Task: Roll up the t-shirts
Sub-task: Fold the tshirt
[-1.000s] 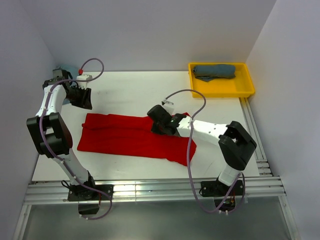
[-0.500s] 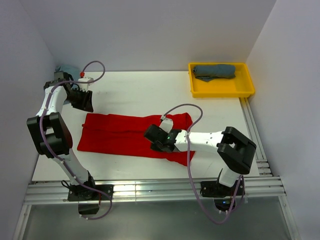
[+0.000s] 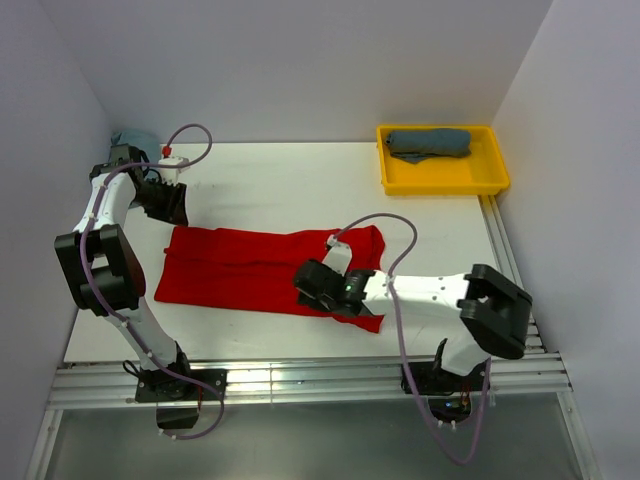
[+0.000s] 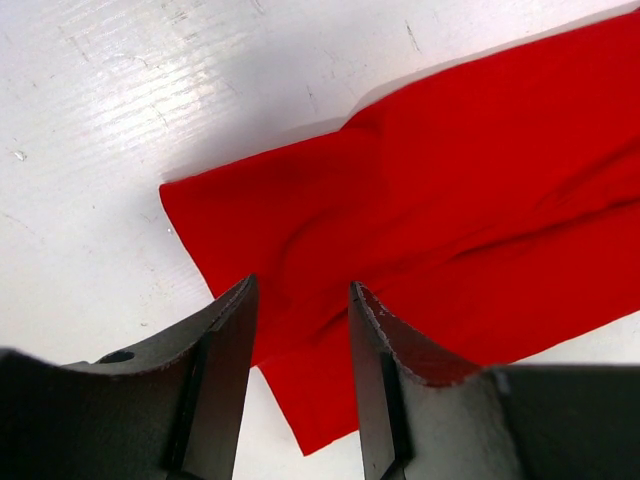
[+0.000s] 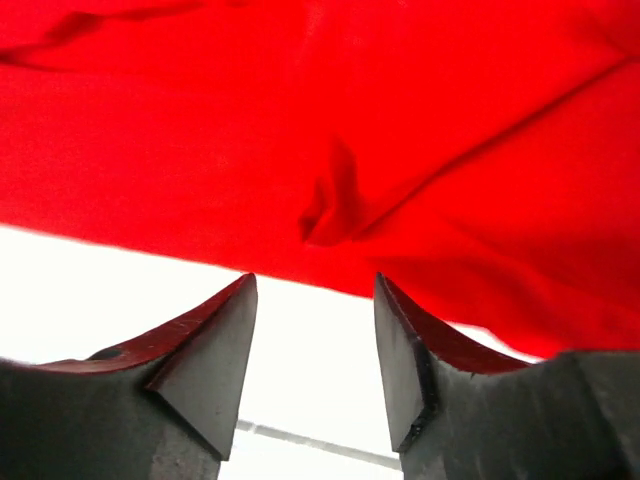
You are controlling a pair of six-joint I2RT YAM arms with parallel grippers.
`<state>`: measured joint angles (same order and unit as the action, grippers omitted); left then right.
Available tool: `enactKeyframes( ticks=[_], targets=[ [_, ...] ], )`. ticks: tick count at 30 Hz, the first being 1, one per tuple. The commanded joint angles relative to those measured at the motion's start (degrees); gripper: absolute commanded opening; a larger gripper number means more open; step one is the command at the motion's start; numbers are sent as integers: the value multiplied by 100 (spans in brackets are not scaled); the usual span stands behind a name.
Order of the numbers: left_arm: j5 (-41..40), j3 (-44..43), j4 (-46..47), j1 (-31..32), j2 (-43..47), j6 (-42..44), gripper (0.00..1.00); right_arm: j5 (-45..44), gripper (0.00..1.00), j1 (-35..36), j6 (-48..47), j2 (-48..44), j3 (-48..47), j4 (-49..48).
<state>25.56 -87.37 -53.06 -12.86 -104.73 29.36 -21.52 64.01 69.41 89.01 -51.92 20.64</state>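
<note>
A bright red t-shirt (image 3: 235, 270), folded into a long strip, lies flat across the middle of the white table. My left gripper (image 3: 168, 207) hovers over its far-left corner; in the left wrist view the left gripper (image 4: 300, 292) is open above the red t-shirt (image 4: 460, 190) with nothing between its fingers. My right gripper (image 3: 322, 292) sits low at the shirt's near edge. In the right wrist view the right gripper (image 5: 315, 282) is open, and a small pinched wrinkle (image 5: 330, 205) stands in the red t-shirt (image 5: 300, 110) just ahead of it. A dark slate-blue t-shirt (image 3: 430, 142) lies bundled in the tray.
A yellow tray (image 3: 445, 182) stands at the back right corner. A light teal cloth (image 3: 130, 138) peeks out behind the left arm at the back left. A metal rail (image 3: 300, 380) runs along the table's near edge, and another (image 3: 505, 265) runs down the right side.
The right gripper moved from the shirt's far-middle towards its near edge, then opened and let go of the cloth. The left gripper barely shifted.
</note>
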Motion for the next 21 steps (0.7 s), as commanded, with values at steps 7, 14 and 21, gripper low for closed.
enactKeyframes(
  ticks=[7,14,21],
  targets=[
    [-34,-210,-73,38,93,17,47,-477,61,-1026,-980,-1430,-187,424],
    [-69,-236,-38,56,-30,-36,47,-169,57,-2163,-2027,-405,-976,160],
    [-78,-263,-29,65,-136,-71,46,156,60,-2305,-2528,748,-1768,177]
  ],
)
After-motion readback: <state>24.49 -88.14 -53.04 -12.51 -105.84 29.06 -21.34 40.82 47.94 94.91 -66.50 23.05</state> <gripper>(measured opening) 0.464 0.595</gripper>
